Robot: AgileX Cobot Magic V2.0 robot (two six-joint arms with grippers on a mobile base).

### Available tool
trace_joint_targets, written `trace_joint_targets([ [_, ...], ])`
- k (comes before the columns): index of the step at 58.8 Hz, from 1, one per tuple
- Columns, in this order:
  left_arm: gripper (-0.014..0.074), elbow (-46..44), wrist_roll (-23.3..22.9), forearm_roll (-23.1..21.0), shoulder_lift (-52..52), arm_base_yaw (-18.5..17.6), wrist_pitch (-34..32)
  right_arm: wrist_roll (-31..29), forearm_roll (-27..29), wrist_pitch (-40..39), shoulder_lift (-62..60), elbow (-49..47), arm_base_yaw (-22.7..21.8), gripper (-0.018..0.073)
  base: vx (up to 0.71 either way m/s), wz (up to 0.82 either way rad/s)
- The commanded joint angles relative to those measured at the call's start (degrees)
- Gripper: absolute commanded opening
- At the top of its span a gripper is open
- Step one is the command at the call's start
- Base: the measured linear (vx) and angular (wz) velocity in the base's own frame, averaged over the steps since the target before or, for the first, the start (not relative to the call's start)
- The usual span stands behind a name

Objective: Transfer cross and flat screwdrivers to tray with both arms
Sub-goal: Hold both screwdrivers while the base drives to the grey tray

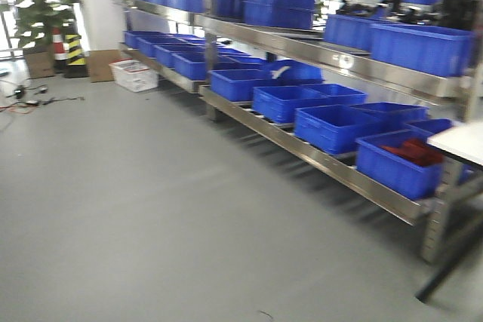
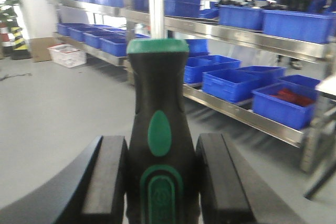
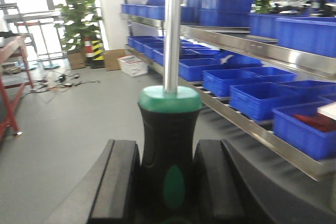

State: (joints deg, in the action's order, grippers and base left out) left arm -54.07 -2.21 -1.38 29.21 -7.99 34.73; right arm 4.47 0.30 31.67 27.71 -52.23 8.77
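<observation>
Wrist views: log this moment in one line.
left gripper: shut on left screwdriver | right gripper: shut on right screwdriver | tray: not in view | ahead: blue bins on shelves

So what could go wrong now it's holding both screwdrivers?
The left gripper and right gripper hold the left screwdriver and right screwdriver only by the handles, so one could slip or tilt. Their long steel shafts stick up and might catch on something.

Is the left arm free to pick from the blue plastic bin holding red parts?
Probably not: the left hand is shut on a black-and-green screwdriver, and the bin stands away on the steel rack.
</observation>
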Motion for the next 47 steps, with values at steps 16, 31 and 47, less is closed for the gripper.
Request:
trace_joint_targets([
  [16,0.0,-1.6,-0.49,-0.5,0.7,-0.24,-5.28,-0.46,-0.3,-5.38,0.36,-1.58,-0.26,-0.0008,0.52,0.38],
  [31,0.0,-1.6,-0.49,-0.5,0.7,-0.24,-5.28,-0.46,-0.3,-4.97,0.36,-1.58,-0.26,-0.0008,0.55,0.2],
  [47,0.0,-1.6,-0.49,-0.5,0.75,-0.24,-5.27,-0.46,-0.3,-4.97,0.36,-1.58,-0.26,-0.0008,0.57,0.16],
])
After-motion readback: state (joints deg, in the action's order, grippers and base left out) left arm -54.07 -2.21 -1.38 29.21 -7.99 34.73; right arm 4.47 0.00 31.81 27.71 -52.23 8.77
